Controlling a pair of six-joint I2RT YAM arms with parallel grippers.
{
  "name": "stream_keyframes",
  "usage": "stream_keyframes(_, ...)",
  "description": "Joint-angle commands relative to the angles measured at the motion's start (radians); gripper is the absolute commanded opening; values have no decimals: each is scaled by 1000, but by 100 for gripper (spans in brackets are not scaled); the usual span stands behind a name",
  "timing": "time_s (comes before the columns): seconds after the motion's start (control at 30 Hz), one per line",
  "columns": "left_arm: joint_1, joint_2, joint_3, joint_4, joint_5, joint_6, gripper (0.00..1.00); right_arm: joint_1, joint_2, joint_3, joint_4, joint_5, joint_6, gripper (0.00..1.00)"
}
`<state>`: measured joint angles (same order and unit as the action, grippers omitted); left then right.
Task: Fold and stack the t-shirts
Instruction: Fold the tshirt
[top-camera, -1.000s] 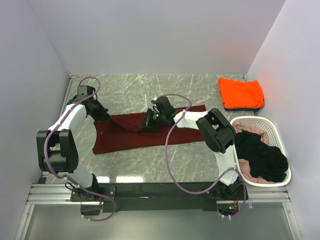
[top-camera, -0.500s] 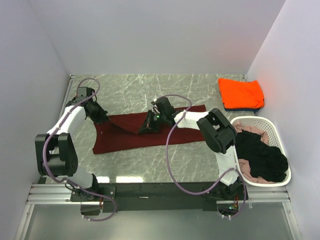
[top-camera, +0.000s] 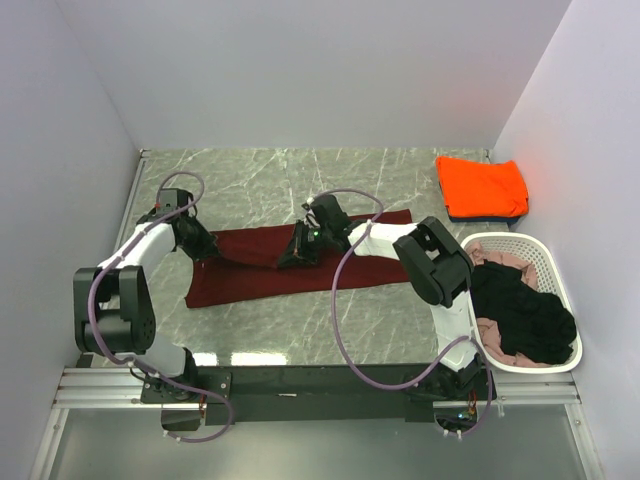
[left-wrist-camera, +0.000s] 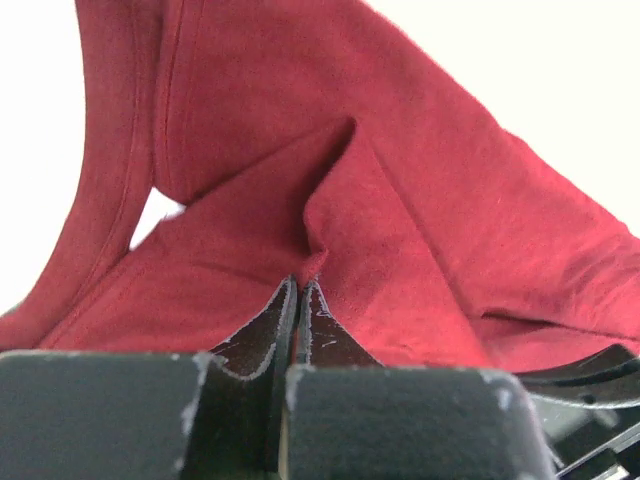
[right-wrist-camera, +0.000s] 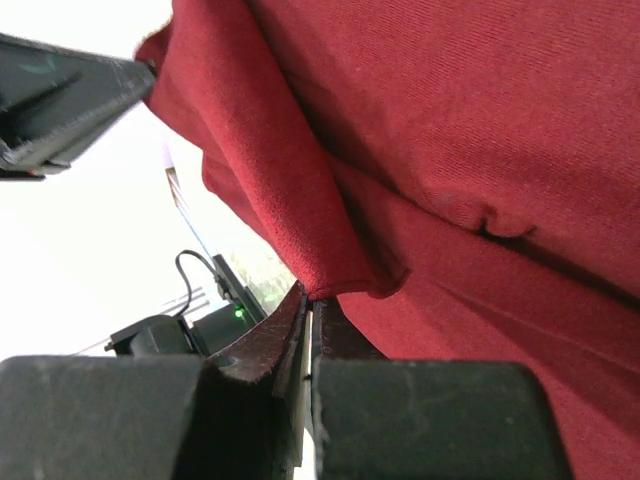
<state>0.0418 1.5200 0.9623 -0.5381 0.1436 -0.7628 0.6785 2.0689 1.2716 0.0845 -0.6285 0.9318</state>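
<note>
1. Near right: a white perforated basket (top-camera: 497, 240) stands on the bench (top-camera: 300, 330) beside the right arm (top-camera: 430, 260). It holds a crumpled black t-shirt (top-camera: 520, 305) and a pale pink t-shirt (top-camera: 505, 260), both unfolded.

2. Middle of the bench: the dark maroon t-shirt (top-camera: 260, 275) lies spread lengthwise, left to right, between the two arms. It is the item in work.

3. Left arm (top-camera: 140, 245): its jaws are closed tight at the far left corner of the shirt. The wrist view shows a small peak of maroon cloth (left-wrist-camera: 400, 200) pinched between the tips.

4. Right arm: its jaws are likewise fully closed, pinching a fold of the maroon cloth (right-wrist-camera: 450, 130) midway between the far and near edges, left of centre. The cloth between the two grips rises off the bench in a shallow ridge.

5. Far right corner: a folded bright orange t-shirt (top-camera: 482, 185) rests on a folded dark blue t-shirt (top-camera: 470, 215), of which only an edge shows.

6. Assessment: two shirts appear finished and stacked, and two wait in the basket. The step in hand is judged to be a fold of the maroon shirt, with both grips secured.

7. Requirement for the next move: both arms should let go of the pinched cloth. They should leave the cloth lying flat.
</note>
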Motion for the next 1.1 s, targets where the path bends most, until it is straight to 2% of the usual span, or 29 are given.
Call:
stream_keyframes(0.0,-2,28,-3,108,-21,13,1,10,19,35,5,6,-30,4)
stream_keyframes(0.2,-3,78,6,136,-21,17,3,15,-7,41,-57,41,-80,17)
stream_keyframes(0.3,-6,91,12,132,-21,23,11,15,-32,45,-101,75,-109,23)
stream_keyframes(0.33,-6,89,6,129,-24,20,18,13,-39,46,-130,85,-128,24)
stream_keyframes(0.47,-6,7,-5,119,-44,5,30,13,-122,45,-204,179,-180,32)
stream_keyframes(0.63,-8,-78,44,57,-90,16,50,15,-187,75,-255,219,-243,36)
stream_keyframes(0.67,-8,-99,53,49,-91,19,51,13,-196,80,-244,204,-243,36)
stream_keyframes(0.73,-23,-118,67,44,-79,26,49,15,-193,87,-183,126,-225,36)
stream_keyframes(0.8,-36,-127,63,58,-55,31,37,19,-167,110,-132,70,-202,36)
stream_keyframes(0.83,-68,-127,56,72,-14,31,28,24,-152,138,-99,23,-182,36)
stream_keyframes(0.93,-106,-90,27,122,25,13,17,39,-83,188,-42,-20,-150,36)
stream_keyframes(1.07,-112,9,4,211,40,-21,8,43,20,225,32,-89,-107,36)
